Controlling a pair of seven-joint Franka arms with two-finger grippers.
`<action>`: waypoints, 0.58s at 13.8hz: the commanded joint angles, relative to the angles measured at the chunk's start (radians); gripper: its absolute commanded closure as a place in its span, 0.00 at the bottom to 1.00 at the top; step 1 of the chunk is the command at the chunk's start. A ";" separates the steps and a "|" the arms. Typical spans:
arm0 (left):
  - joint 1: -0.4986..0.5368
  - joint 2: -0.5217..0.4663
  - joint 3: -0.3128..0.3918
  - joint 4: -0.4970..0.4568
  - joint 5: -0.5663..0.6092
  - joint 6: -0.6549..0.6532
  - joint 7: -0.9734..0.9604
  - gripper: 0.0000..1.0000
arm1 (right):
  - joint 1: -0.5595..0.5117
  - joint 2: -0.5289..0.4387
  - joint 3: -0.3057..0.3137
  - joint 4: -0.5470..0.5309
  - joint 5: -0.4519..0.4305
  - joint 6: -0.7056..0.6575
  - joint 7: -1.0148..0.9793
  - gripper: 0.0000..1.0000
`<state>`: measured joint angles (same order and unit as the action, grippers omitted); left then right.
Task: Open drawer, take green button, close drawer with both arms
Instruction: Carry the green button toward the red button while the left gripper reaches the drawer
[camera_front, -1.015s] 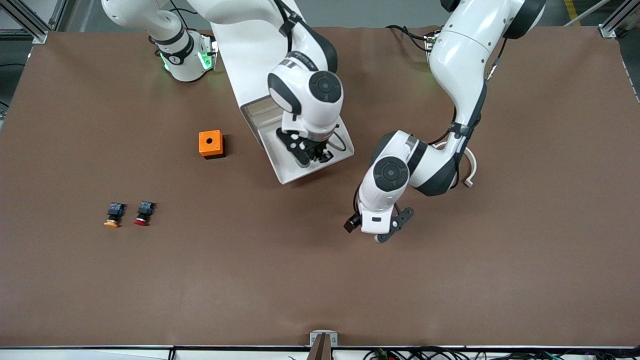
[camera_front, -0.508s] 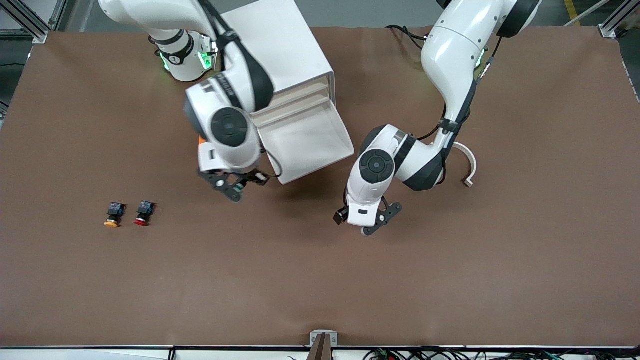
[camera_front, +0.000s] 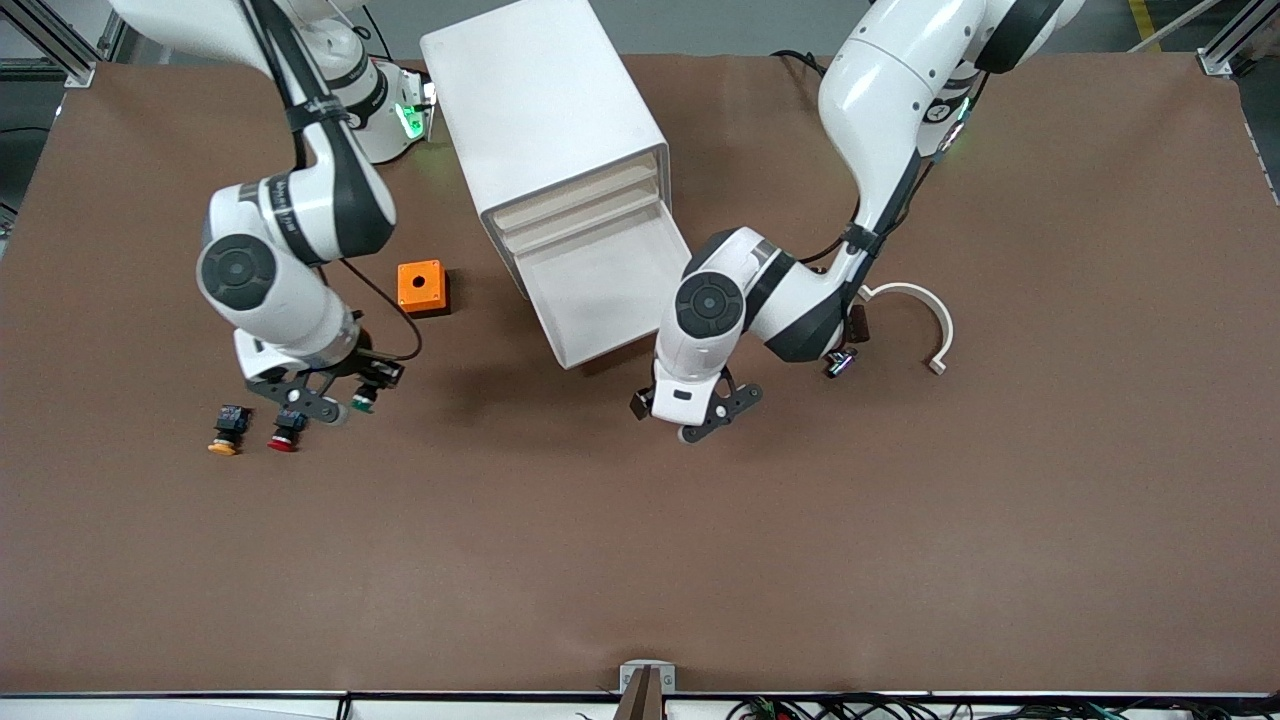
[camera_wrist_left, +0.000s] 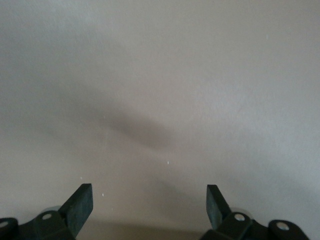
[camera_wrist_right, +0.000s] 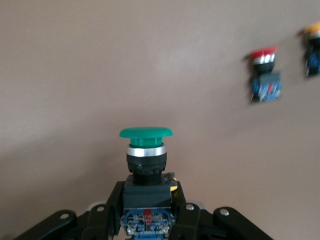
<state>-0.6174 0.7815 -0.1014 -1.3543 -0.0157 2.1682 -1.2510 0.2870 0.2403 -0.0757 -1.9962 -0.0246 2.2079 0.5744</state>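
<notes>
My right jaws (camera_front: 318, 398) are clenched on the green button (camera_wrist_right: 145, 150) over the bench (camera_front: 900, 520). My left jaws (camera_front: 700, 420) hang released, nearer the open drawer (camera_front: 610, 290), just beside its front.

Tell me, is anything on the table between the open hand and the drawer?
No. In the front view, only bare brown table separates the left gripper from the open drawer.

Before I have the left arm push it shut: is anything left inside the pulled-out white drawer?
The shallow white drawer shows only its bare white floor; no button lies there. The corner by the left arm's elbow is covered. The green-capped push button is in the right gripper.
</notes>
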 joint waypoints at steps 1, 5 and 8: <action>-0.010 -0.013 -0.001 -0.028 0.022 0.005 0.001 0.00 | -0.087 -0.023 0.022 -0.085 -0.014 0.113 -0.147 1.00; -0.033 -0.013 -0.017 -0.039 0.022 0.007 0.001 0.00 | -0.161 0.049 0.021 -0.118 -0.015 0.220 -0.267 1.00; -0.041 -0.013 -0.049 -0.039 0.020 0.005 0.001 0.00 | -0.213 0.126 0.020 -0.116 -0.017 0.291 -0.335 1.00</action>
<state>-0.6513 0.7816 -0.1313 -1.3778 -0.0157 2.1682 -1.2510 0.1229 0.3171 -0.0747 -2.1172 -0.0247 2.4486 0.2816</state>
